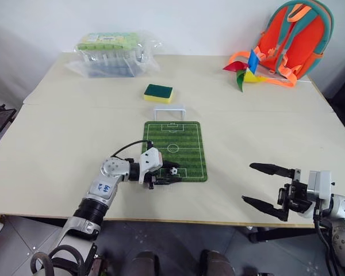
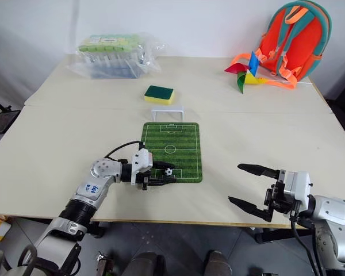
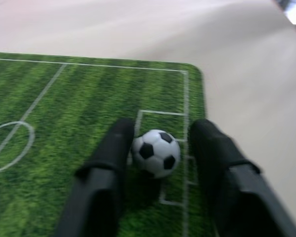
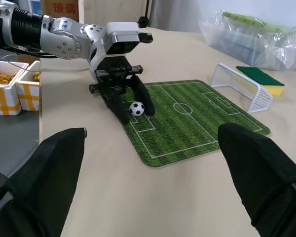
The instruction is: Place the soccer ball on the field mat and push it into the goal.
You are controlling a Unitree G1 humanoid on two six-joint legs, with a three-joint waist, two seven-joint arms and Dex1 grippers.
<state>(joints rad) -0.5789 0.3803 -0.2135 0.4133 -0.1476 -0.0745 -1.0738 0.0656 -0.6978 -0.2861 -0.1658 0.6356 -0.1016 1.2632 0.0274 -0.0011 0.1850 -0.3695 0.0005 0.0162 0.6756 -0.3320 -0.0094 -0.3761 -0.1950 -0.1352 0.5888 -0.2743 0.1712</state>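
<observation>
The soccer ball [image 3: 155, 153] rests on the field mat [image 1: 175, 138], near its near short edge inside the small box lines. My left gripper [image 1: 175, 173] lies low over that edge, open, one finger on each side of the ball. One finger [image 3: 111, 158] touches the ball and a gap shows at the other finger [image 3: 214, 153]. The white goal [image 1: 169, 111] stands at the mat's far short edge. My right gripper [image 1: 247, 182] hovers open and empty at the right, near the table's front edge, well clear of the mat.
A green-and-yellow sponge [image 1: 158, 92] lies just behind the goal. A clear plastic bag with a box [image 1: 112, 53] sits at the back left. An orange backpack [image 1: 296, 37] and a coloured pinwheel [image 1: 244, 69] are at the back right.
</observation>
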